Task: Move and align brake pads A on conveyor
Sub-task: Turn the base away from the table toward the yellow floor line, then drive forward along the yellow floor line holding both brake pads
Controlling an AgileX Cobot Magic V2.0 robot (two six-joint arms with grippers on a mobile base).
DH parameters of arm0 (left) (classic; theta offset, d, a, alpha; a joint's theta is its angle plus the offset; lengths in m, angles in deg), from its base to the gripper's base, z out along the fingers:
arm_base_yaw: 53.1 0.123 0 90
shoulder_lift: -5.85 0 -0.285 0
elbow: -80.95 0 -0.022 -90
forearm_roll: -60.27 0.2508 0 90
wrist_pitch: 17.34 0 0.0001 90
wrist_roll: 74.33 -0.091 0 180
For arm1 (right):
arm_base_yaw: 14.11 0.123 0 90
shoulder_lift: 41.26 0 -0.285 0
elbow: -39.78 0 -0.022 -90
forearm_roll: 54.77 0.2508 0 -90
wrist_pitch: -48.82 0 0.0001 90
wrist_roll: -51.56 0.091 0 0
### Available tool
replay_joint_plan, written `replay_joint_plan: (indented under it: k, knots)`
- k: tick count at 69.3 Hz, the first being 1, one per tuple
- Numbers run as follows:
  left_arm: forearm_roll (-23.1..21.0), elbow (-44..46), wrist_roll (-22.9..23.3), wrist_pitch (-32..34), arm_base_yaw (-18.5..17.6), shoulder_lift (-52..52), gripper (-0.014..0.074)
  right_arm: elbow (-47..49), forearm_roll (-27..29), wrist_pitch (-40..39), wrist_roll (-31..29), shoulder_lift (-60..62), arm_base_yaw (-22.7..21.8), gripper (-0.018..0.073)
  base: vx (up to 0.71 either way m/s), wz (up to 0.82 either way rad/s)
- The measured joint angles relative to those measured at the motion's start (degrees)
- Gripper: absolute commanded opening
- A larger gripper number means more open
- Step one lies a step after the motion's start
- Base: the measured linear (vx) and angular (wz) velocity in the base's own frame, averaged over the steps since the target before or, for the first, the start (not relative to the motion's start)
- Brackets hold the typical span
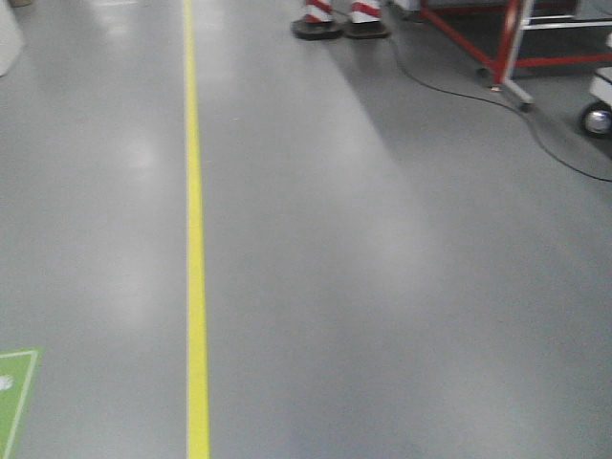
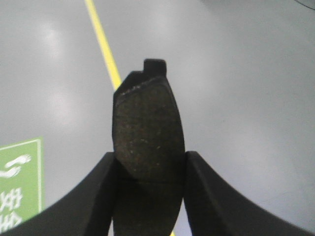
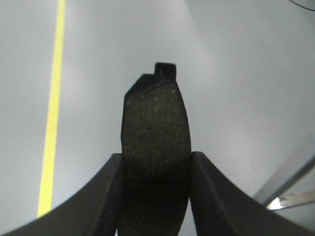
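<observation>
The first brake pad (image 2: 147,132) stands on end between the two black fingers (image 2: 93,196) of the left gripper (image 2: 149,162). The fingers are clenched on its long side edges at its lower half. Its dull, speckled friction face is turned toward the wrist camera, and a small square tab of the black backing plate sticks up at its top edge. The pad is held in the air above the floor (image 2: 246,98) and touches nothing but the fingers.

The second brake pad (image 3: 156,128) is held the same way in the right gripper (image 3: 156,162). It is upright with its grainy face toward the camera and its tab at the top, and the black fingers (image 3: 216,196) press on both of its side edges.

Under both pads lies a glossy grey floor crossed by a yellow line (image 2: 103,44). In the left wrist view the line passes behind the pad, and a green floor sign (image 2: 19,187) with white footprints and lettering sits at the lower left. In the right wrist view the line (image 3: 53,108) runs well to the left of the pad, and a metal bar (image 3: 290,182) slants across the lower right corner.

The front view shows the same floor (image 1: 382,287) and line (image 1: 196,287). Along its far edge are red-and-white striped posts (image 1: 339,24) on black bases, a red frame (image 1: 507,48), a black cable (image 1: 459,96) and a caster wheel (image 1: 598,118).
</observation>
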Motion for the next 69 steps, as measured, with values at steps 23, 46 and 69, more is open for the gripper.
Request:
replay_joint_plan:
  k: [23,46,69]
  knots:
    - [0.0,0.0,0.0,-0.1,0.0,0.2,-0.0006,0.0,0.0,0.1,0.0,0.0,0.0,-0.0004,-0.13,0.46]
    - [0.0,0.0,0.0,-0.1,0.0,0.2,-0.0006,0.0,0.0,0.4,0.0,0.0,0.0,-0.0004,-0.02,0.10]
    - [0.0,0.0,0.0,-0.1,0.0,0.2,-0.0006,0.0,0.0,0.4,0.0,0.0,0.0,-0.0004,0.06,0.05]
